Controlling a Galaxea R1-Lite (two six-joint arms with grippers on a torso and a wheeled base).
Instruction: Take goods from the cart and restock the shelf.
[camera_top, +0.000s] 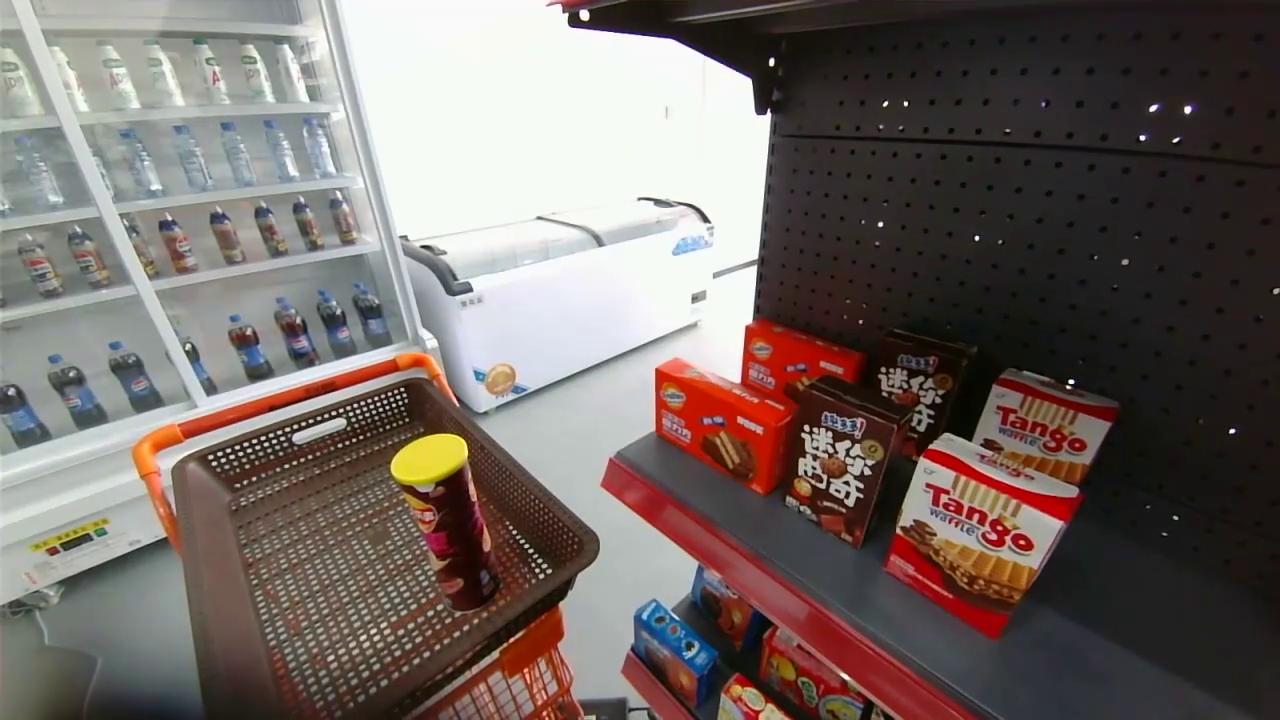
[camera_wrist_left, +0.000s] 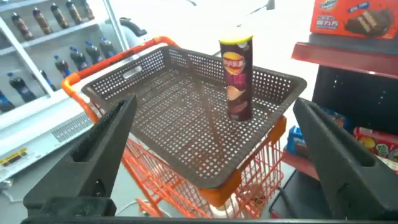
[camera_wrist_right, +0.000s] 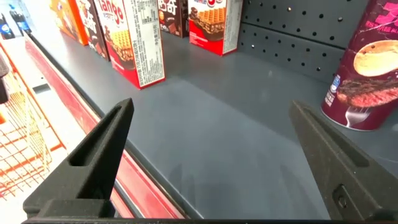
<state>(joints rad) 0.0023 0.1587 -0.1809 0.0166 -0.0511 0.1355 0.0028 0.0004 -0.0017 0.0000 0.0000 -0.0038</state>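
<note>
Fingers (camera_wrist_left: 99, 155) of the left gripper (camera_wrist_left: 214, 104) stand wide apart, holding nothing, facing the yellow-lidded chip can (camera_top: 446, 520), which stands upright in the brown cart basket (camera_top: 250, 600). The right gripper (camera_wrist_right: 211, 104) gapes equally wide and empty over the grey shelf (camera_wrist_right: 236, 124), with another can (camera_wrist_right: 364, 68) and wafer boxes (camera_top: 975, 530) nearby.
</note>
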